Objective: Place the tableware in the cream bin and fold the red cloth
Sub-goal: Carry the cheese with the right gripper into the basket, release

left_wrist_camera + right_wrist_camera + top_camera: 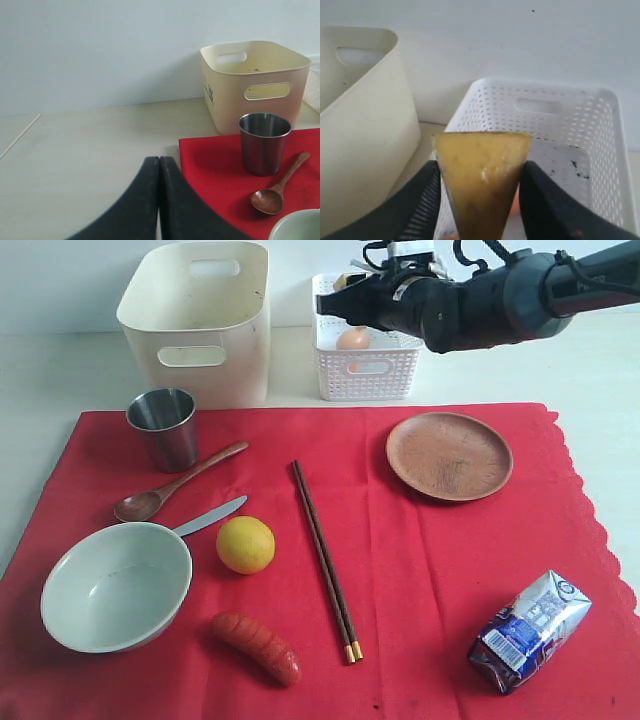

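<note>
The right gripper (335, 302) is clenched on a yellow wedge of cheese (481, 170), pinched by its 2 slanted sides with the broad edge up. It hangs over the small white lattice-sided basket (368, 375), where a pale brown egg (353, 338) already lies. Judging by that, food is being cleared off first, so that only tableware is left to sort.

The left gripper (159, 165) has its jaws pressed together on nothing. It is held high over the bare tabletop beside the corner of the large bright red cloth (420, 570), probably parked out of the way.

All 6 pieces of tableware lie on the cloth, none yet in the tall cream plastic bin (240, 365) behind it:
- the steel cup (165, 428), upright, near the bin
- the brown wooden spoon (180, 483)
- the silver table knife (212, 515), its handle end behind the bowl's rim
- the pale green-white bowl (115, 585)
- the dark chopsticks with gold tips (323, 558), lying side by side
- the round brown wooden plate (449, 455)

A yellow lemon (245, 544), a red-brown sausage (256, 647) and a blue-silver milk carton (530, 630) also rest on the cloth, which lies flat and cannot be folded until everything is off it.
</note>
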Controlling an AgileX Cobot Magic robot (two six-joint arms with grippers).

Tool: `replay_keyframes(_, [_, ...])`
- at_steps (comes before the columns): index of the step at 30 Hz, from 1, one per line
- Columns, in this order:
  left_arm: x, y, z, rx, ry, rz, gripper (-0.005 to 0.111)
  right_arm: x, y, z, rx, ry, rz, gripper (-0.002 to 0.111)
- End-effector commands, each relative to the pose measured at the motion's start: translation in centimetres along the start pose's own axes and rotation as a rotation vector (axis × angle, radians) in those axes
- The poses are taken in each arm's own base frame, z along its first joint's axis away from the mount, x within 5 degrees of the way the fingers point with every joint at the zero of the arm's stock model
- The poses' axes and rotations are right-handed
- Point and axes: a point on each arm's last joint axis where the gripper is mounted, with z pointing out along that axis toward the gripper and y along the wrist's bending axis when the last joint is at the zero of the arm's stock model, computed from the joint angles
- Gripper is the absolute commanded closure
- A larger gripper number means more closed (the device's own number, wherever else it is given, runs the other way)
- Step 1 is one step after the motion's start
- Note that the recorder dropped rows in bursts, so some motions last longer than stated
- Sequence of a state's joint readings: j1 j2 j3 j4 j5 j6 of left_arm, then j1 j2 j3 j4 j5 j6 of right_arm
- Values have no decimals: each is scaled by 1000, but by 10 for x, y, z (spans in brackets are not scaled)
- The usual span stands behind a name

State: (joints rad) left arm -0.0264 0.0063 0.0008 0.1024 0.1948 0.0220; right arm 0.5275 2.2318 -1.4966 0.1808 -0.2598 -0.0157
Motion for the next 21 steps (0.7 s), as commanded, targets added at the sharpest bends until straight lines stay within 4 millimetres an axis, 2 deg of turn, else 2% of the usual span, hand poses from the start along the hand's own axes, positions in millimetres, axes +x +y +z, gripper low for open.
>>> replay_keyframes(1, [-1, 0, -1, 5, -9, -4, 106, 2, -10, 4, 52, -13, 47, 84])
replay_keyframes(5, [-1, 0, -1, 5, -9, -4, 106, 3, -11, 4, 68, -7, 62, 54])
replay_keyframes(9, [-1, 0, -1, 5, -9, -4, 106, 3, -11, 4, 68, -5, 62, 38])
replay_keyframes(14, [-1, 0, -1, 5, -9, -4, 106, -3, -7, -3, 42, 61, 63, 36])
replay_keyframes(21, [-1, 0, -1, 5, -9, -4, 106, -38, 2, -31, -7, 97, 69, 36])
